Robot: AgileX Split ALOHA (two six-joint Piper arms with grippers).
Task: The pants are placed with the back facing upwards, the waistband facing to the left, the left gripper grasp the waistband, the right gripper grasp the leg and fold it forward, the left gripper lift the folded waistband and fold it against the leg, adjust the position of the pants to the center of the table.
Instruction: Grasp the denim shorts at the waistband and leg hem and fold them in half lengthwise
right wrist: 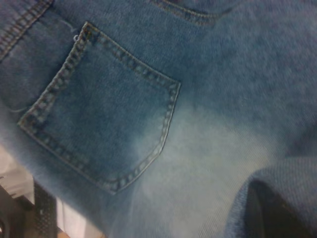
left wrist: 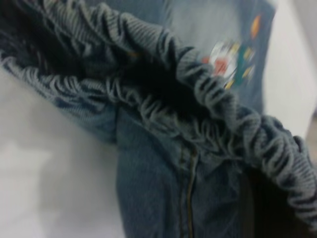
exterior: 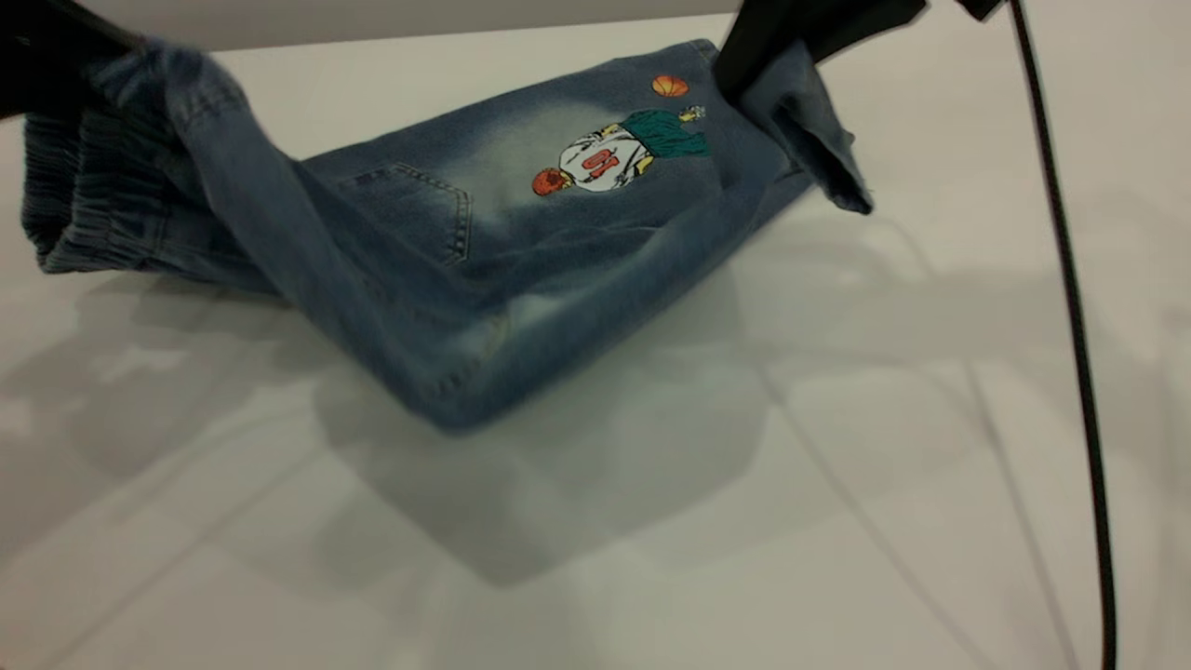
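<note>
While the near half of the table (exterior: 651, 558) is carrying nothing but shadows, the pants (exterior: 484, 279) are sagging between two raised ends, and the low middle of the denim is dipping toward the tabletop's centre, whether touching it or just hanging above I cannot tell. That near fold is swinging forward, so the lengthwise fold looks to be under way rather than finished.

Moving back along the cloth, a stitched back pocket (exterior: 423, 209) is facing up, and beyond it the basketball-player print (exterior: 614, 158) is showing on the far leg. So the back-up layout is in place, with the waistband (exterior: 84, 200) sitting toward the left edge.

At the far left corner the left gripper (exterior: 46, 56) is carrying that ruched band off the surface; its fingers are hidden in the denim, so I cannot tell how they are set, though the hanging cloth suggests a hold. At the far right edge the right gripper (exterior: 772, 42) is lifting the leg (exterior: 809, 140), whose hem is drooping below it; again I cannot tell how its fingers are set.

Judging from this, both grasps seem made and the first fold is in progress. Folding the waistband against the leg and centring the bundle are yet to come.
</note>
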